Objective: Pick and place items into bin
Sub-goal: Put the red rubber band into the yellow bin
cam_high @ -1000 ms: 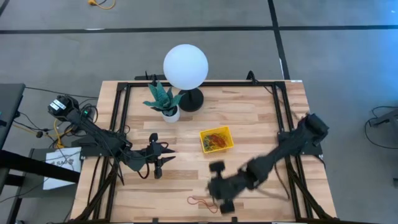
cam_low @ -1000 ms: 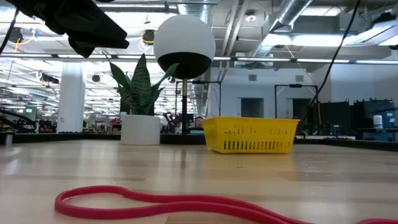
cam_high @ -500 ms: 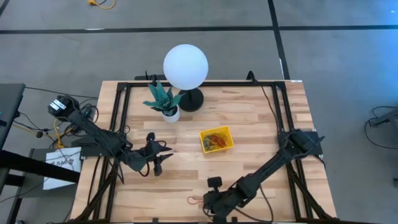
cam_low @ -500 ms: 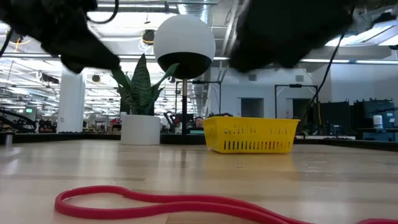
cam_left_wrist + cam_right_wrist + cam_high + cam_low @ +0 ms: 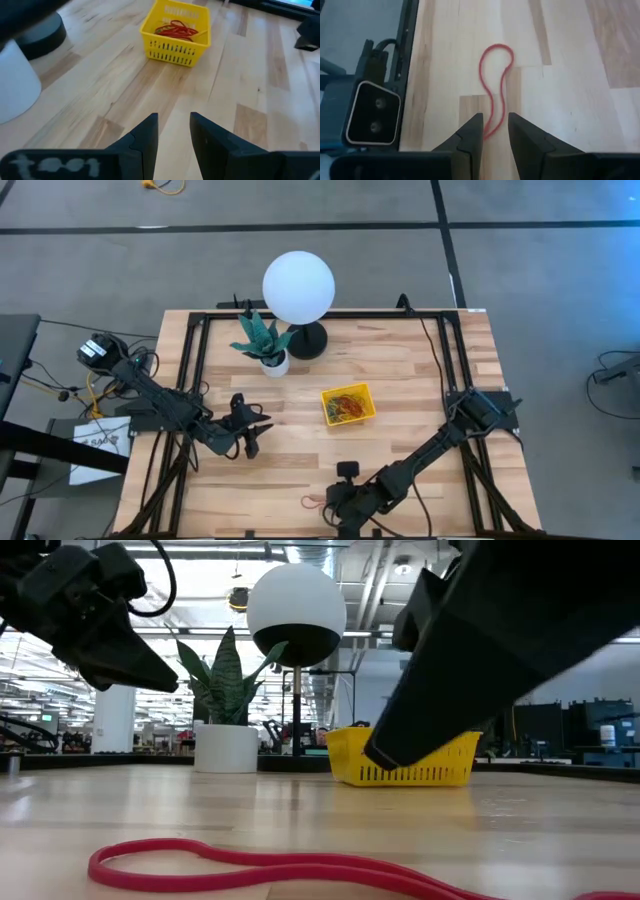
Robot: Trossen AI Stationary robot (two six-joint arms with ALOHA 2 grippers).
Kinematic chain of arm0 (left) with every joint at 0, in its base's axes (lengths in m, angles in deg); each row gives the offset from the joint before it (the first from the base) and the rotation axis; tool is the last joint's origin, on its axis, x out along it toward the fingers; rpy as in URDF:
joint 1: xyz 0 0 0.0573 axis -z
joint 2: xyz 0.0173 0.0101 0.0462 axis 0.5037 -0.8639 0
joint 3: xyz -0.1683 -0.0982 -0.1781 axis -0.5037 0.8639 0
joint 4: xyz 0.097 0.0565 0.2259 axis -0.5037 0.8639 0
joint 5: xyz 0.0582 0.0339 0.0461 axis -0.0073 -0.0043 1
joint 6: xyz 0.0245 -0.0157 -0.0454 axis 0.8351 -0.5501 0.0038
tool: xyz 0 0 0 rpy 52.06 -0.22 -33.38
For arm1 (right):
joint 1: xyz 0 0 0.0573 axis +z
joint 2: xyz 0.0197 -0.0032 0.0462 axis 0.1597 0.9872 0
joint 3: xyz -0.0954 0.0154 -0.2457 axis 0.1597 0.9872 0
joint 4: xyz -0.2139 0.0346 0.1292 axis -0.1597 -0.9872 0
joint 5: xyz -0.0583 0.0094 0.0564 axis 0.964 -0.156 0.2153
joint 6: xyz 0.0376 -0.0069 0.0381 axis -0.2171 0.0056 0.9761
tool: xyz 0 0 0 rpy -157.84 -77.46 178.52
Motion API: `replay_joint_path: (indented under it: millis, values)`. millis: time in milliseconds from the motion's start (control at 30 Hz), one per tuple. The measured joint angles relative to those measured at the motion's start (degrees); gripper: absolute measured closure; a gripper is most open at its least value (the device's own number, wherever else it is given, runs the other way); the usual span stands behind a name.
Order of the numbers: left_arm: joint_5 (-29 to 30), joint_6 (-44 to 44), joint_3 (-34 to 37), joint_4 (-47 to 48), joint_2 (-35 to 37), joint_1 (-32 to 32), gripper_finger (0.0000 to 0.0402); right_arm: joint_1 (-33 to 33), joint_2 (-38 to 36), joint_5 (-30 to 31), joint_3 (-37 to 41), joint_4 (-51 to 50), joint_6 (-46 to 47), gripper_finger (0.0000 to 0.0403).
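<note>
A red rubber-band loop [image 5: 496, 75] lies flat on the wood near the table's near edge [image 5: 318, 502] [image 5: 250, 865]. My right gripper [image 5: 495, 131] hovers just above the loop's near end, open by a narrow gap, with one finger on each side of the strand and clear of the table [image 5: 375, 755]. The yellow bin [image 5: 348, 403] [image 5: 175, 32] sits mid-table and holds several red and orange bands [image 5: 175, 29]. My left gripper [image 5: 174, 131] waits open above the wood to the bin's left [image 5: 252, 435].
A white plant pot [image 5: 272, 363] and a globe lamp [image 5: 298, 287] stand toward the far edge, behind the bin. A black frame rail with a small camera box [image 5: 372, 112] runs along the near edge beside the band. Bare wood lies between the band and the bin.
My right gripper has moved slightly toward the near edge, coming down over the red band. My left gripper has drawn back a little toward the table's left. The band and bin have stayed put.
</note>
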Motion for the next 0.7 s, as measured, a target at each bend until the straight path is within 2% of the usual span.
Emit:
replay_joint_path:
  millis: [200,467,700]
  values:
    - [0.88,0.64,0.00,-1.17,0.00,0.00,0.0299,-0.68,2.93,-3.05,-0.50,0.79,0.00,0.0317]
    - [0.88,2.47,-0.02,-2.03,0.00,0.00,0.0299,-1.76,3.60,-3.82,-2.25,1.59,-1.78,0.0317]
    - [0.72,3.66,-0.04,-2.47,0.02,-0.01,0.0299,-2.51,7.09,-3.79,-2.71,1.13,-1.76,0.0317]
